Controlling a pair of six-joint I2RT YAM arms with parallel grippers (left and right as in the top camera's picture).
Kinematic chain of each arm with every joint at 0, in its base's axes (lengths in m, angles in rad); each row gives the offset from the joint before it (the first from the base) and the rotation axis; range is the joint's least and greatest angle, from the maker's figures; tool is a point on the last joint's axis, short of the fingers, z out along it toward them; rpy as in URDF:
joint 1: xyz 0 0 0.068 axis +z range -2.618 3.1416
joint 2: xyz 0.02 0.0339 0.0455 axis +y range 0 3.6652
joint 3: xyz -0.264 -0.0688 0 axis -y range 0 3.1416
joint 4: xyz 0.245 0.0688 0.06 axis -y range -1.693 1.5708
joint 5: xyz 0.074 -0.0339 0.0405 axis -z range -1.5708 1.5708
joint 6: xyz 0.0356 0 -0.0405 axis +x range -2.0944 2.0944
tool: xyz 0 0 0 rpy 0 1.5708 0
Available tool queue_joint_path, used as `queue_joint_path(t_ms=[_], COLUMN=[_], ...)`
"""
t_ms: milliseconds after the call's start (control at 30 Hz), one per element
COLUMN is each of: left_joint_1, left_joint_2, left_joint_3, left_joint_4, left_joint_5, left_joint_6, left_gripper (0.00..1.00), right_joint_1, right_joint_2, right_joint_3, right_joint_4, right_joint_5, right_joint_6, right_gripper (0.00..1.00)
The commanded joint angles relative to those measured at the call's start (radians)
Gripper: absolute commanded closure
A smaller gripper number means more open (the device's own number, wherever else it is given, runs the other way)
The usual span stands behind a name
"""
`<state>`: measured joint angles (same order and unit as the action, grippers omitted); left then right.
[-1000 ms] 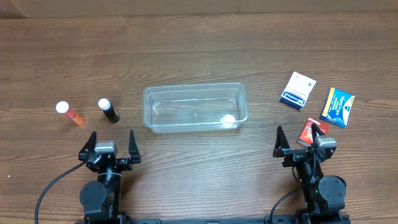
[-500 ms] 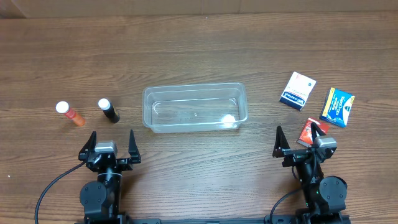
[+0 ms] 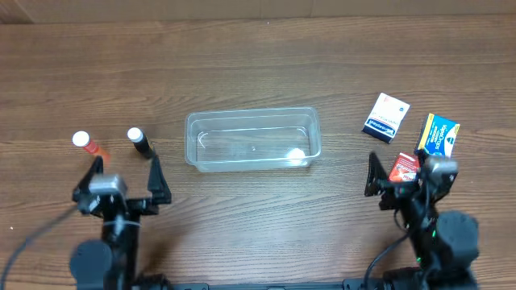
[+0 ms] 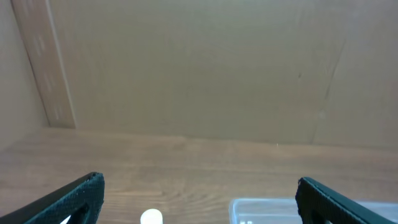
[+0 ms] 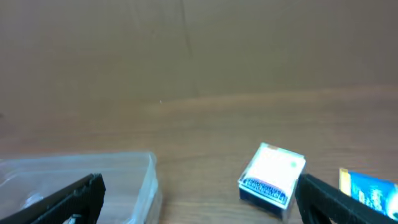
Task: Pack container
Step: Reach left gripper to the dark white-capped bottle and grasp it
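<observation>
The clear plastic container (image 3: 251, 112) sits mid-table, with a small white spot at its right end. My left gripper (image 3: 125, 165) is open and empty, just in front of a black bottle (image 3: 140, 142) and an orange bottle (image 3: 89, 147), both white-capped. My right gripper (image 3: 398, 163) is open, with a small red box (image 3: 403, 167) between its fingers in the overhead view. The left wrist view shows the left gripper (image 4: 199, 199), a white cap (image 4: 151, 217) and the container's corner (image 4: 261, 208). The right wrist view shows the right gripper (image 5: 199, 196) and the container (image 5: 124, 180).
A white and blue box (image 3: 386, 118) and a blue and yellow box (image 3: 437, 137) lie at the right of the wooden table. They also show in the right wrist view: white box (image 5: 272, 174), blue box (image 5: 370, 190). A cardboard wall stands behind the table.
Both arms have risen and moved forward from the near edge. The left gripper shifted left toward the bottles. The right gripper shifted right, around the red box.
</observation>
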<state>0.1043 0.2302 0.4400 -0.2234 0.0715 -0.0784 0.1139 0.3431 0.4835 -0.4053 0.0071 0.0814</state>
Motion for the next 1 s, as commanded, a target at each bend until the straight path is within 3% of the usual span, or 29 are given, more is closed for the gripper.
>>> queue_joint_path(t_ms=[0,200,367,567,800,967], left_joint_1=[-0.007,-0.007,-0.006,-0.004,0.029,0.045], left_joint_2=[0.275,0.776,1.06,1.15,1.313,1.453], left_joint_3=[0.223,0.654,0.889,0.956,1.113,1.118], left_joint_4=[-0.132,-0.59,-0.972,-0.968,-0.98,-0.935], left_joint_5=[-0.001,0.009,0.021,0.011,-0.099,-0.108], left_joint_6=[-0.007,-0.007,-0.008,-0.018,-0.034,-0.034], left_gripper=[0.0,0.0,0.0,0.0,0.0,0.0], right_joint_1=[0.003,0.003,0.003,0.002,0.002,0.002], right_joint_2=[0.248,0.691,0.906,0.937,0.937,0.937], right_joint_3=[0.241,0.614,0.705,0.705,0.705,0.705], right_joint_4=[-0.112,-0.446,-0.597,-0.6,-0.6,-0.6], right_joint_5=[0.018,0.018,0.006,0.006,0.006,0.006], right_joint_6=[-0.004,-0.011,0.024,0.024,0.027,0.026], right_gripper=[0.0,0.01,0.0,0.0,0.0,0.0])
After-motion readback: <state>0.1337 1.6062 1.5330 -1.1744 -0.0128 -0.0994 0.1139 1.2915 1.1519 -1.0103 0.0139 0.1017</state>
